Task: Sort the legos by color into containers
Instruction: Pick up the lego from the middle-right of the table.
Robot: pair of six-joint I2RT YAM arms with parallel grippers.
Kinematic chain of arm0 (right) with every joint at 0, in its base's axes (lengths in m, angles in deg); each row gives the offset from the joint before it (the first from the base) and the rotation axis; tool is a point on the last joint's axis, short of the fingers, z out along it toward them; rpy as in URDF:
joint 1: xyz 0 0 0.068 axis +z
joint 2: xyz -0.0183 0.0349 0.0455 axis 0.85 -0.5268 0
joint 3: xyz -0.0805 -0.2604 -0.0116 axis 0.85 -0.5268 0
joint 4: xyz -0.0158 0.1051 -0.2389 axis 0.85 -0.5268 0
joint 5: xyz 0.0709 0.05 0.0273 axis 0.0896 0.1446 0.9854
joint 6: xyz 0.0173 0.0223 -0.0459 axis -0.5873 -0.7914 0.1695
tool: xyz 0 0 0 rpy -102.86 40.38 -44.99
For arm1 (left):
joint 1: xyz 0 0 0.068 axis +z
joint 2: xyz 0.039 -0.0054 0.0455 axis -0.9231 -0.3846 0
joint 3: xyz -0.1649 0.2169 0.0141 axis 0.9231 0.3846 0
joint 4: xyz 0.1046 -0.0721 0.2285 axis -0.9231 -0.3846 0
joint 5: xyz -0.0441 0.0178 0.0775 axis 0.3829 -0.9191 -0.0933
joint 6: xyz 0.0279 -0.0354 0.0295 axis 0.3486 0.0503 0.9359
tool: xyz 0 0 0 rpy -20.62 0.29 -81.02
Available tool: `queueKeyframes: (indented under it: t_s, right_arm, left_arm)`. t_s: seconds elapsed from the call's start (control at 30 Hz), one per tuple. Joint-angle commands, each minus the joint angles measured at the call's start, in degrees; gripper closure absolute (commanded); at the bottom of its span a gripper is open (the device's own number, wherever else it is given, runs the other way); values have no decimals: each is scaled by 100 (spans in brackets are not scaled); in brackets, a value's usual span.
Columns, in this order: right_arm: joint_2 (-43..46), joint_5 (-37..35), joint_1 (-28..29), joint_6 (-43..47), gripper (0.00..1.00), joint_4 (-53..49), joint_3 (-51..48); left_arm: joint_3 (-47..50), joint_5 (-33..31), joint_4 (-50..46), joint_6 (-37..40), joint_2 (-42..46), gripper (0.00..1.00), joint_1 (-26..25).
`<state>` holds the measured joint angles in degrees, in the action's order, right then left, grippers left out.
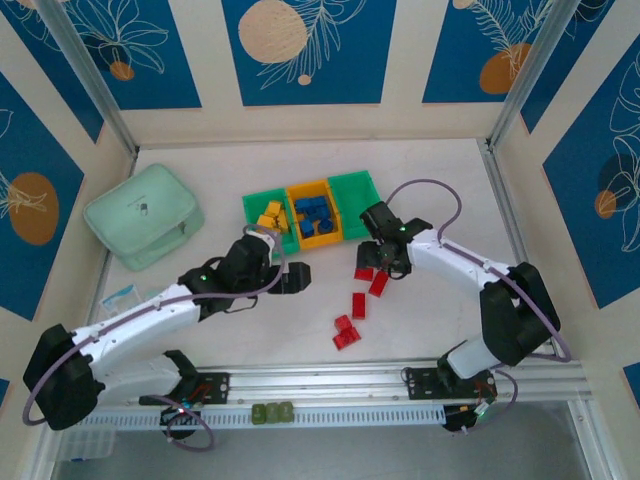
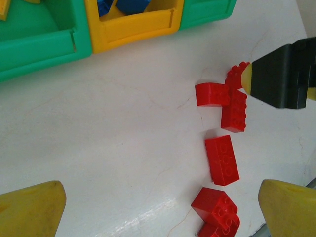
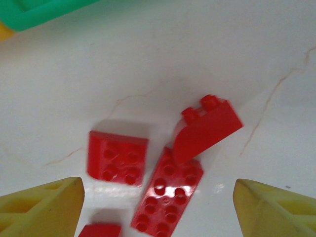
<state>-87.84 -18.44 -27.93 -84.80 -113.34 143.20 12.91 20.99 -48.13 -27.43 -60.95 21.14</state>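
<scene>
the red legos (image 1: 358,305) lie loose on the white table (image 1: 440,180) in a ragged line in front of the bins. six can be counted from the left wrist view, though the lowest two run together at the frame's bottom edge and the topmost is half hidden behind the right gripper (image 1: 385,265).

from the right wrist, four red pieces show. a sloped red brick (image 3: 207,128) leans tilted on the end of a long red brick (image 3: 168,197). a square red brick (image 3: 118,158) lies just beside them, blurred. a fourth red piece (image 3: 98,230) is cut off at the bottom.

the yellow legos (image 1: 270,215) sit in the left green bin (image 1: 252,205) and the blue legos (image 1: 312,212) in the orange-yellow bin (image 1: 320,240). both heaps are too small and overlapped to count. the right green bin (image 1: 355,200) completes a row of three touching bins.

the right gripper hovers over the upper end of the red line with its yellow fingers (image 3: 42,207) spread wide. the bricks lie between them untouched, and it grips nothing. the left gripper (image 1: 292,280) is just in front of the left green bin, well apart from the red bricks. its fingers (image 2: 29,212) are also spread wide and hold nothing.

a mint-green zip pouch (image 1: 145,215) lies at the table's far left.
</scene>
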Motion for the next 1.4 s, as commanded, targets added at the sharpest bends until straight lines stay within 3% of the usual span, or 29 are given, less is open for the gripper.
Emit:
queueKeyframes:
  t_s: [0.0, 0.4, 0.83, 1.37]
  right_arm:
    - [-125, 171, -324, -162, 19, 336, -177]
    - [-864, 583, -717, -152, 25, 771, 30]
    - [-1000, 574, -734, -87, 52, 872, -42]
    - [-677, 606, -703, 409, 76, 694, 310]
  left_arm:
    - [-39, -104, 255, -50, -117, 1, -75]
    - [-212, -23, 327, -45, -460, 1, -105]
    - [-313, -86, 177, 7, -447, 1, -109]
    - [-607, -404, -393, 318, -274, 1, -97]
